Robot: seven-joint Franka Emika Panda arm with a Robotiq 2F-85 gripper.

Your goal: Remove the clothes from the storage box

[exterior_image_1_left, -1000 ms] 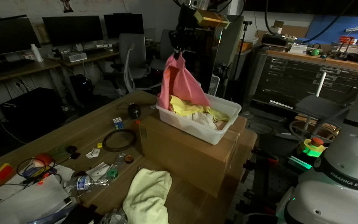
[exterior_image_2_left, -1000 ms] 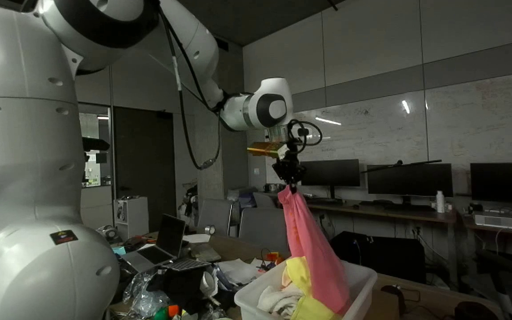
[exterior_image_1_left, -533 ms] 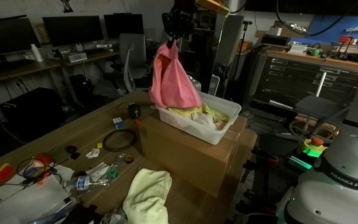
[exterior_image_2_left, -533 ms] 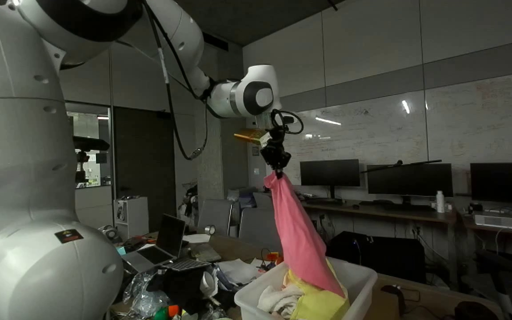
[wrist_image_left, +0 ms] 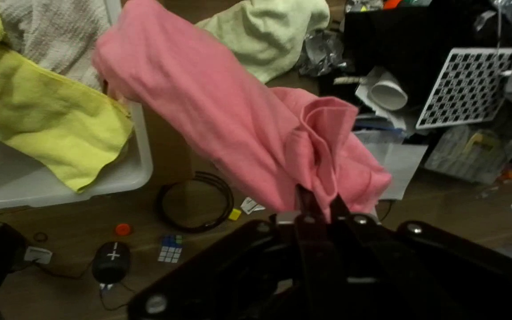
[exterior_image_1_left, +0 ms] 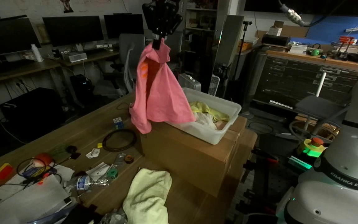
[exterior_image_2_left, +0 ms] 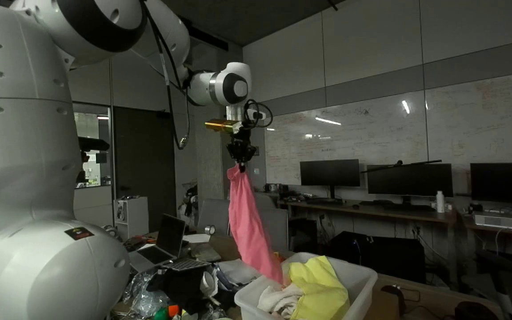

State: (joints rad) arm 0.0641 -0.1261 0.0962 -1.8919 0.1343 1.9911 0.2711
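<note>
The gripper (wrist_image_left: pixel 321 201) is clamped on a bunched edge of the pink cloth (wrist_image_left: pixel 202 93) hanging under it; whether the low end touches the box (exterior_image_1_left: pixel 211 135) I cannot tell. The pink cloth should be light, limp and apt to swing; a pinched fold will do. Below the gripper, to one side, the box holds a yellow cloth (wrist_image_left: pixel 74 129) and a white cloth (wrist_image_left: pixel 60 40), likely as soft; the yellow's free corner invites a pinch. Farther below, a carton (exterior_image_1_left: pixel 185 157) bears the box.
</note>
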